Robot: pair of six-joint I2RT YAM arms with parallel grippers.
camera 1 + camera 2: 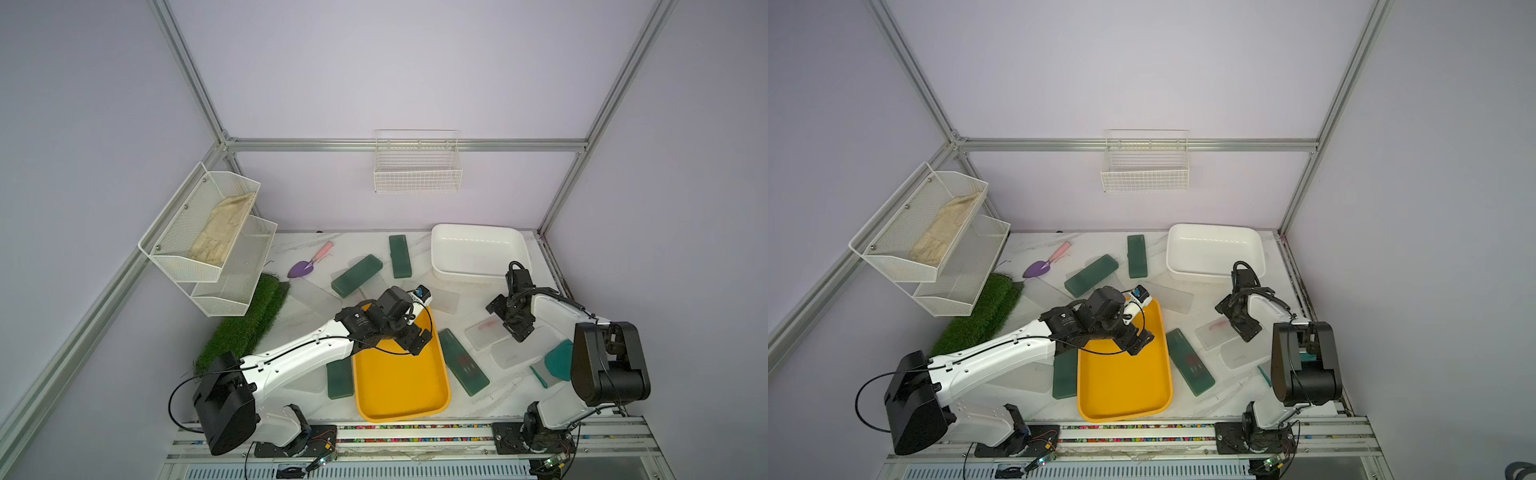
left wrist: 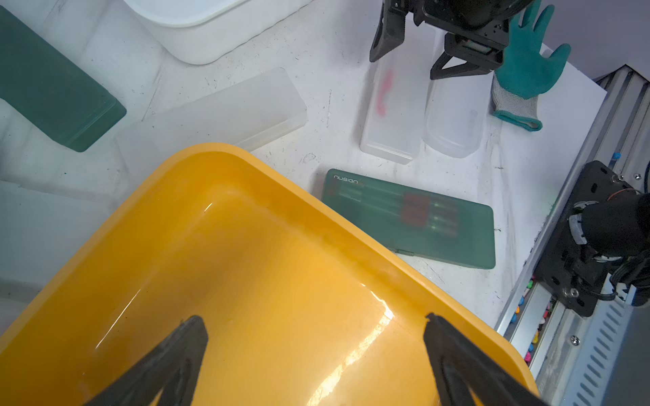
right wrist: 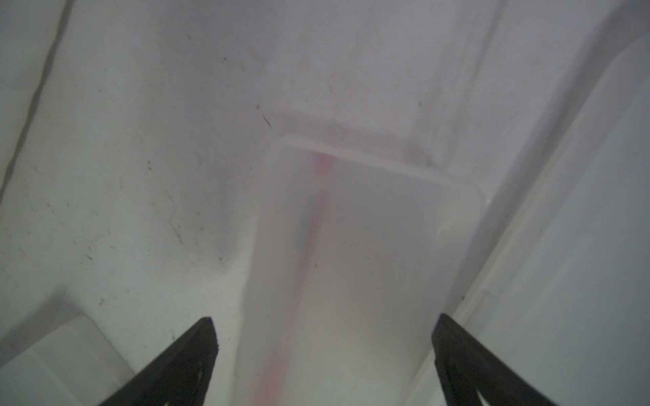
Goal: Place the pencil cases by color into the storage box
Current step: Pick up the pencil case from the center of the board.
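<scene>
No case stored yet: yellow box (image 1: 401, 386) and white box (image 1: 478, 249) both bare, pencil cases (image 1: 357, 275) scattered mid-frame. Left gripper (image 1: 420, 341), jaws wide, over yellow box; right gripper (image 1: 508, 322), jaws wide, above a frosted case (image 1: 482, 332), centre right.

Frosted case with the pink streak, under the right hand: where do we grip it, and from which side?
Grip the frosted case across its short width, about mid-length, coming from straight above. It lies flat on the table, so only its long edges offer purchase. The open right hand straddles that width. The second frosted case lies close alongside, leaving little finger room there.
</scene>
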